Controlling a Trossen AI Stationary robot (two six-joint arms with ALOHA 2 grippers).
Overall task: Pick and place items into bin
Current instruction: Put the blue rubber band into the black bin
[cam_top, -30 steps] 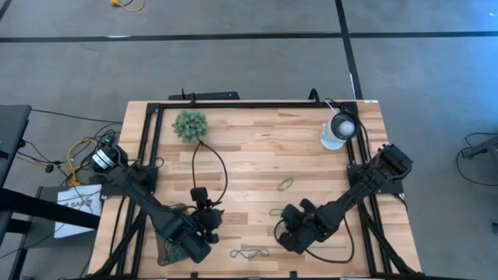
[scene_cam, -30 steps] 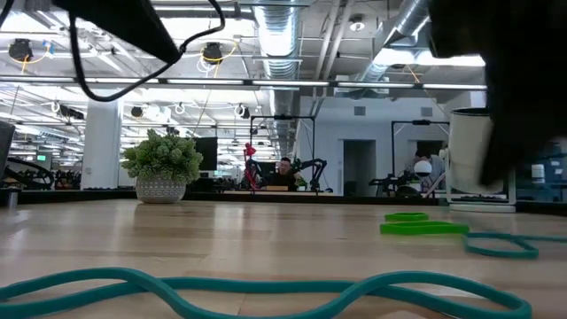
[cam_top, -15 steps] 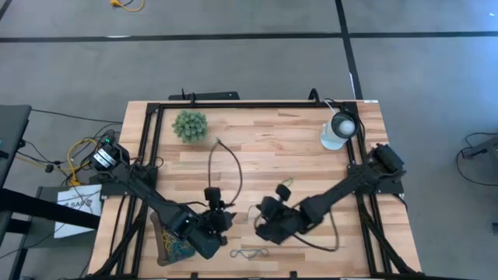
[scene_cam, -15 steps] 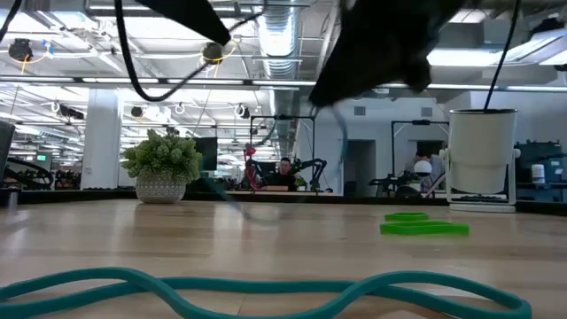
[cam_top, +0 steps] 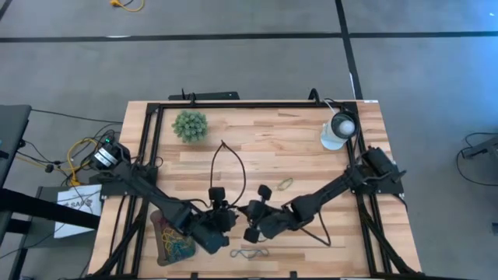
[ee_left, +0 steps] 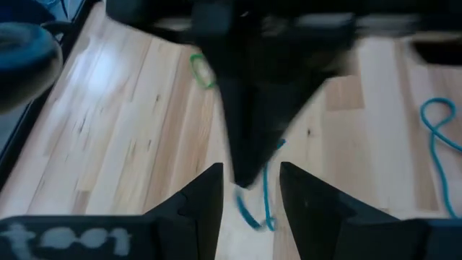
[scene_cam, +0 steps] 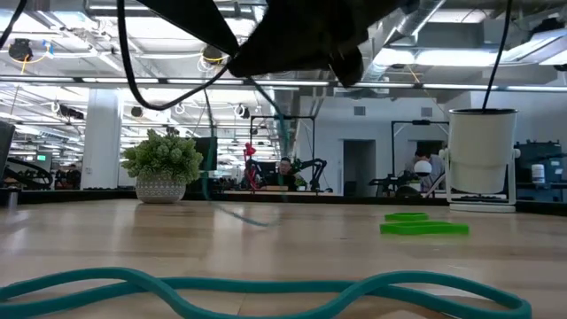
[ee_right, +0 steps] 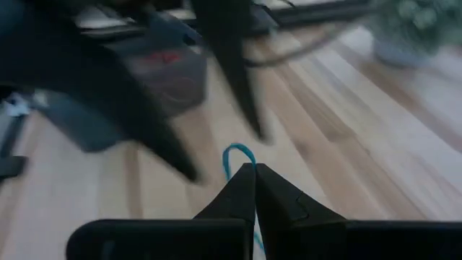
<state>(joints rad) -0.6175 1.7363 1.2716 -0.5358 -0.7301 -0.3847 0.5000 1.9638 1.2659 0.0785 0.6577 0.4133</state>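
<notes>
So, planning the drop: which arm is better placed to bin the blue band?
Right, likely: its gripper is shut on the band, not far from the bin. The left gripper is open and empty.

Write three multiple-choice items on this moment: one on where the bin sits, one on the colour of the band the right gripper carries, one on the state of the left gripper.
1. Where is the shallow dark grey plastic bin?
A. By the table's near-left corner, beside the left arm
B. Next to the white round lamp
C. At the table's middle

2. What colour is the thin rubber band in the right gripper?
A. Red
B. Blue-teal
C. Yellow

3. How does the left gripper stand?
A. Shut on a band
B. Open
C. Out of view

Answers: 1 A, the high view shows it at the near-left corner with coloured bands inside. 2 B, a teal loop sticks out past the closed fingertips in the right wrist view. 3 B, the left wrist view shows a gap between its fingers.
</notes>
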